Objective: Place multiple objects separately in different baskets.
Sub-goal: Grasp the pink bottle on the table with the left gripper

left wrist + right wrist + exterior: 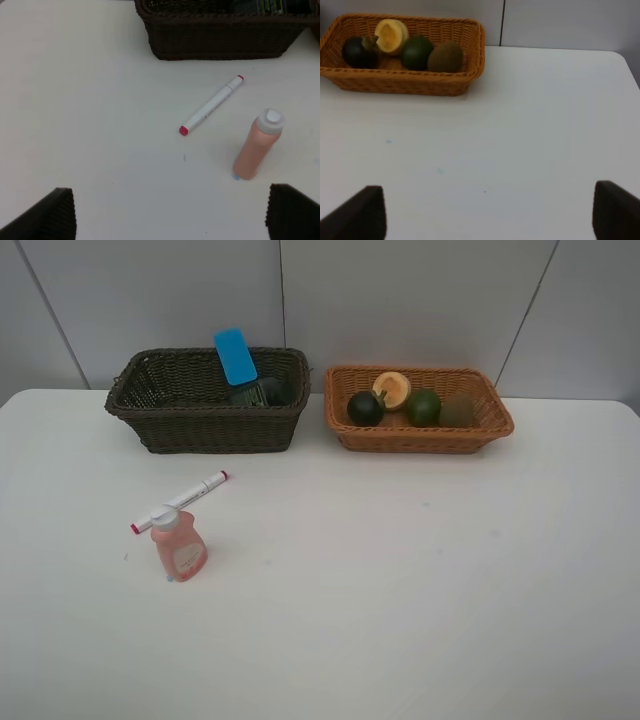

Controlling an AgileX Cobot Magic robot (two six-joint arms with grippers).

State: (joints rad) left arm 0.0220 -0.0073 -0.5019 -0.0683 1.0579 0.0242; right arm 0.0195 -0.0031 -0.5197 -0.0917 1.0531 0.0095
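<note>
Grey wall panels [400, 300] back a white tabletop [400, 580] where the sorting looks nearly done. The deep dark-brown wicker basket [200, 425] holds the household goods: a blue flat block [236, 355] propped against its back wall and a dark grey bottle [262, 392] beside it. The shallow orange-tan wicker basket [420, 438] holds the fruit, packed side by side: dark mangosteen [365, 408], orange peach [392, 388], round green fruit [423, 407] and brown kiwi [457, 410]. Two items lie out in front of the dark basket: a pink plastic bottle [180, 548] standing upright and a white red-capped marker [180, 501] just behind it, not touching. By the pattern, both likely belong with the block. The left arm's fingers [50, 217] hang spread wide well in front of these two, gripping nothing. The right arm's fingers [362, 212] are equally wide and empty over bare tabletop.
</note>
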